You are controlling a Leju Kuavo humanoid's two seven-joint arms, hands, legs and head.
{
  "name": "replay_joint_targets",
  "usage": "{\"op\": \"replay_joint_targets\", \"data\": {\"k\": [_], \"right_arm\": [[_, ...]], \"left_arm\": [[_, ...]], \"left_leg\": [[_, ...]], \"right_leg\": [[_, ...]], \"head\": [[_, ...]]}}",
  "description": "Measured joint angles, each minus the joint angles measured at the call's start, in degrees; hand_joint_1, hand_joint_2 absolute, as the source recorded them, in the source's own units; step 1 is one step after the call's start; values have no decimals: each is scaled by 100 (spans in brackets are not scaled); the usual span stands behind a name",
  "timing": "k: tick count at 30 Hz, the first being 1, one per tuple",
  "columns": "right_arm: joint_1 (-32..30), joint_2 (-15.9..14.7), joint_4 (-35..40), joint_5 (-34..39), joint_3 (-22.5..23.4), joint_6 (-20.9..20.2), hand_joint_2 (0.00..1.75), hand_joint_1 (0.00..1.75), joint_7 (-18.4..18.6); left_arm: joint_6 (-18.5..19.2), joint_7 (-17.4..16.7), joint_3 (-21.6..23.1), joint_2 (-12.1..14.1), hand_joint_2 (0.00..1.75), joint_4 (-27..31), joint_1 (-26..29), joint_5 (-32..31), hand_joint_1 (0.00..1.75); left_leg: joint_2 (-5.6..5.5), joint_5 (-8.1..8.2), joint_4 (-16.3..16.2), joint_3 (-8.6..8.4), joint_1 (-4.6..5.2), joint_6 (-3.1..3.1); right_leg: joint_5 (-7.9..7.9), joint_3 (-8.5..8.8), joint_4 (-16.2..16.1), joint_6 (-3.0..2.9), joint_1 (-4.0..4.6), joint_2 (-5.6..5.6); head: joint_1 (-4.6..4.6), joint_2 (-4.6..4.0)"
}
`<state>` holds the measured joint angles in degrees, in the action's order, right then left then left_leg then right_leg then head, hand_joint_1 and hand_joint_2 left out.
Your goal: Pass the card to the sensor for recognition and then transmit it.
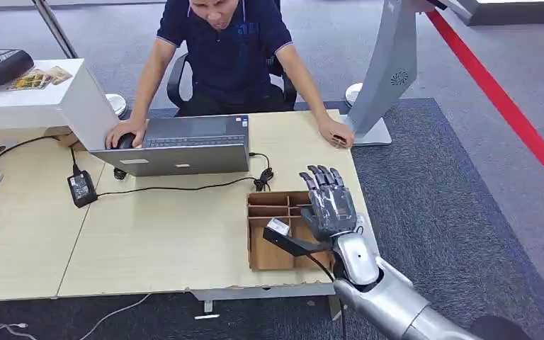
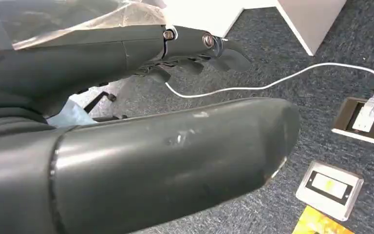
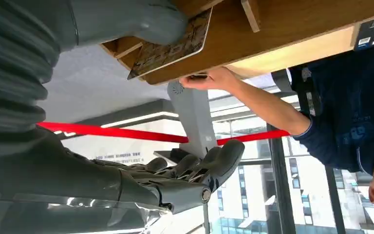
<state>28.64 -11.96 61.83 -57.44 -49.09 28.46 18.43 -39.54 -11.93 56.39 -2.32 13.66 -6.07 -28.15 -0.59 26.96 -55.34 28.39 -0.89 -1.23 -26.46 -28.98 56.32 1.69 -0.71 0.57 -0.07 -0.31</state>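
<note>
Above the cardboard tray [image 1: 269, 244] at the desk's [image 1: 149, 241] near right edge, the right hand [image 1: 331, 207] hovers, fingers spread and empty. Its thumb nears a card [image 3: 173, 46]; a shallow pinch could let it slip. The left hand's [image 2: 195, 48] state cannot be told.

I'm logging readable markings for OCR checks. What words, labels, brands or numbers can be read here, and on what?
None can be read.
Laptop stickers: too small.
Person's shirt chest print: blurred.
Power adapter label: too small.
Card print: a pattern, no legible words.
Far wall lettering: blurred.
</note>
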Motion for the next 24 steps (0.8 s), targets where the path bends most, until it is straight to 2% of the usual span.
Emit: {"op": "replay_joint_targets", "data": {"k": [18,20,24], "right_arm": [[-9,-48,-2,9,-2,-42,175,49,11],[-11,-57,-15,11,-2,-42,175,54,13],[-27,-74,-17,15,-2,-44,175,49,17]], "left_arm": [[-7,0,0,0,0,0,0,2,0],[-7,0,0,0,0,0,0,2,0],[-7,0,0,0,0,0,0,4,0]], "left_leg": [[0,0,0,0,0,0],[0,0,0,0,0,0],[0,0,0,-1,0,0]], "right_leg": [[0,-1,0,0,0,0],[0,0,0,0,0,0],[0,-1,0,0,0,0]], "head": [[0,2],[0,2],[0,0]]}}
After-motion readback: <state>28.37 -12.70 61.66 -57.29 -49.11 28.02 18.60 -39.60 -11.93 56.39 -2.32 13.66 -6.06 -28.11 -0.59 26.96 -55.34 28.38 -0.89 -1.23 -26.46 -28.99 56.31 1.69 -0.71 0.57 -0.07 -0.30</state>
